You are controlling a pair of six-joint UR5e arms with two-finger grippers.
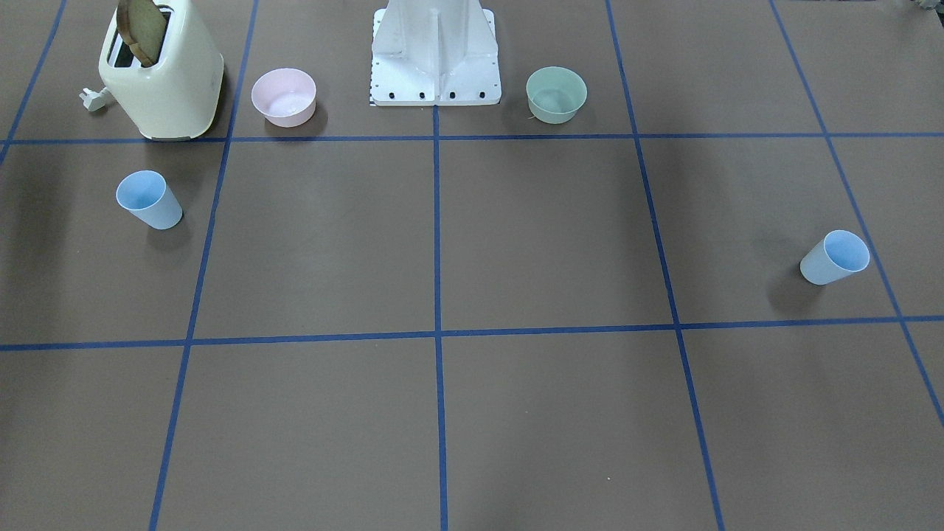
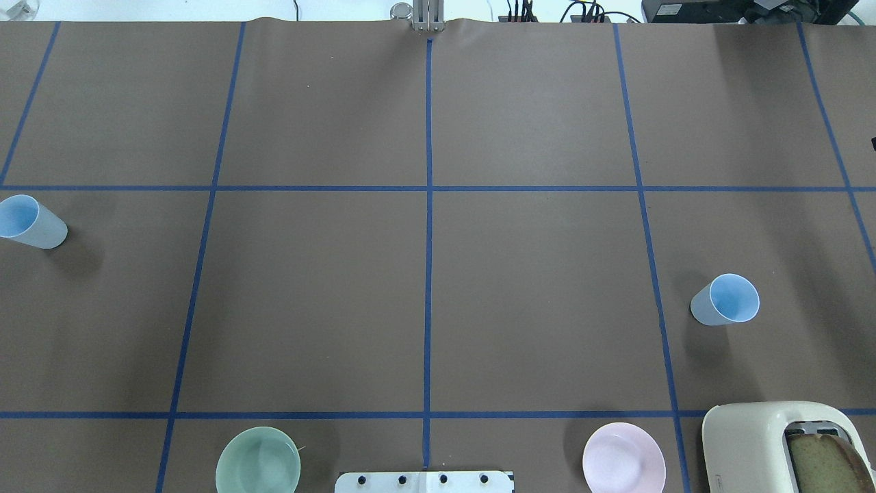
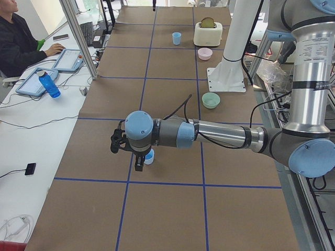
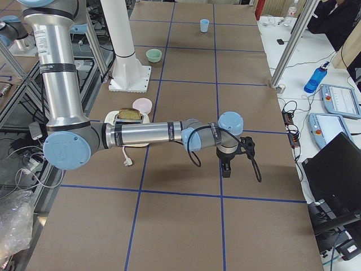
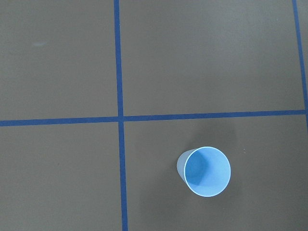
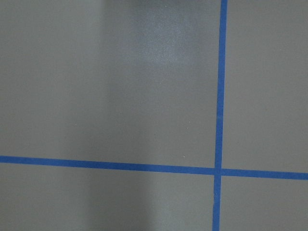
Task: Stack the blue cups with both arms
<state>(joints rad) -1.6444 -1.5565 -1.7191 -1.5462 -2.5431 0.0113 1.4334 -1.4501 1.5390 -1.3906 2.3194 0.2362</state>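
Note:
Two pale-blue cups stand upright far apart. One cup [image 1: 835,257] is on my left side [image 2: 31,221], and the left wrist view looks straight down into it [image 5: 204,171]. The other cup [image 1: 150,199] is on my right side [image 2: 727,299]. My left gripper [image 3: 138,164] points down, hanging close beside the left cup [image 3: 149,156]; I cannot tell if it is open or shut. My right gripper [image 4: 227,168] points down over bare table; I cannot tell its state. The right cup is hidden in the exterior right view. The right wrist view shows only table and tape.
A cream toaster [image 1: 164,74] with a bread slice stands near the right cup. A pink bowl [image 1: 284,96] and a green bowl [image 1: 556,94] flank the white base column [image 1: 435,51]. An operator [image 3: 15,42] sits at a side desk.

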